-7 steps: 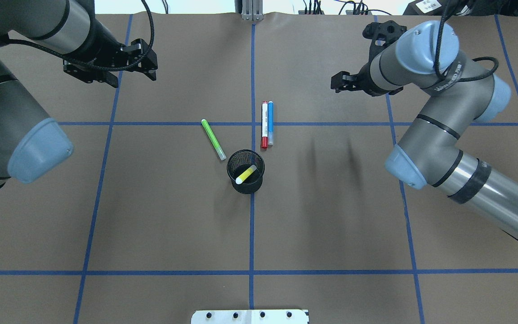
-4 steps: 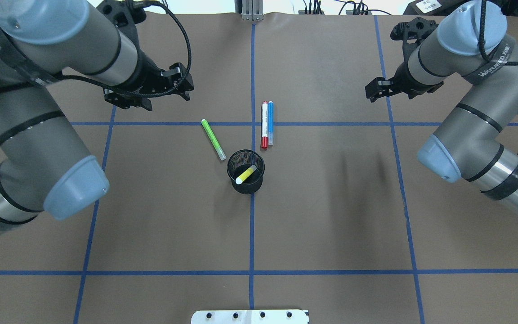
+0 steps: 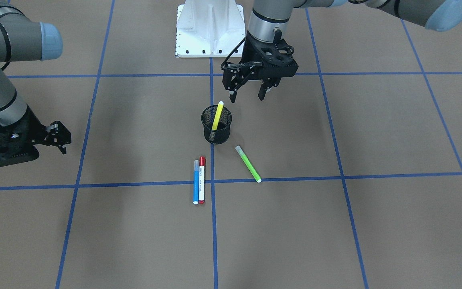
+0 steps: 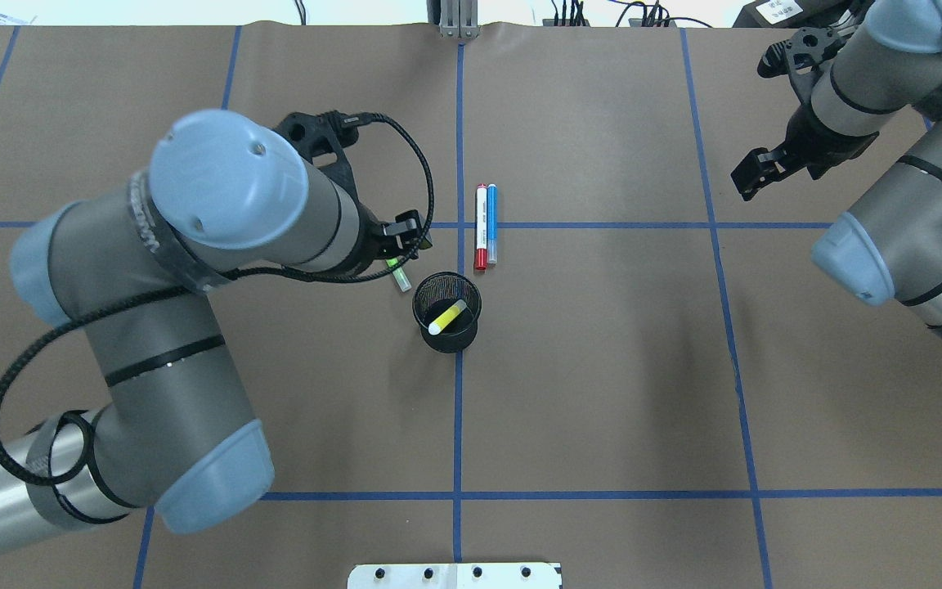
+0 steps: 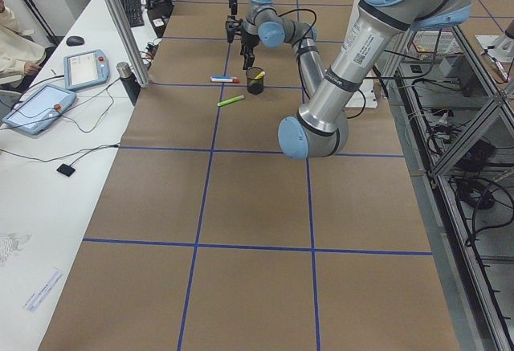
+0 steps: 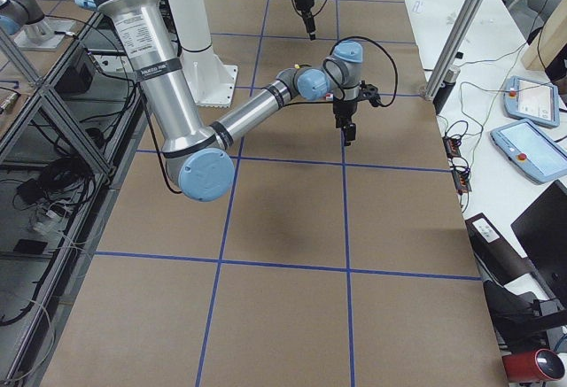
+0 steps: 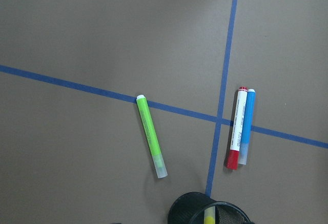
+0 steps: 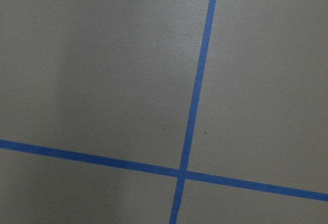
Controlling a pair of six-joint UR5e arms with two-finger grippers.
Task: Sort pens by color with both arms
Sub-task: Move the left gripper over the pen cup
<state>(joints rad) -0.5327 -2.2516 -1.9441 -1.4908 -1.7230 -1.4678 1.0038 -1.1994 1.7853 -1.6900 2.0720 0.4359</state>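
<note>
On the taped brown bench [image 3: 335, 224], hovering with left gripper [image 3: 247, 96] open above the green pen [image 3: 248, 163], right gripper [image 3: 65, 141] open far aside; could clip the adjacent mesh cup [image 3: 216, 134] holding the yellow pen [image 3: 217, 115] while descending.

Robotics lab, two-arm test cell.
Counter [image 4: 602, 409] papered brown and gridded in blue tape [image 4: 456, 425]; two robot arms [image 4: 217, 221] at a white pedestal base [image 3: 211, 28]; aluminium frame posts [image 5: 118, 22]; white side desk [image 5: 40, 230] carrying teach pendants [image 5: 84, 68], keyboard [image 5: 131, 10], mouse [image 5: 75, 41]; loose cabling [image 5: 474, 206] on the floor beside the frame.
</note>
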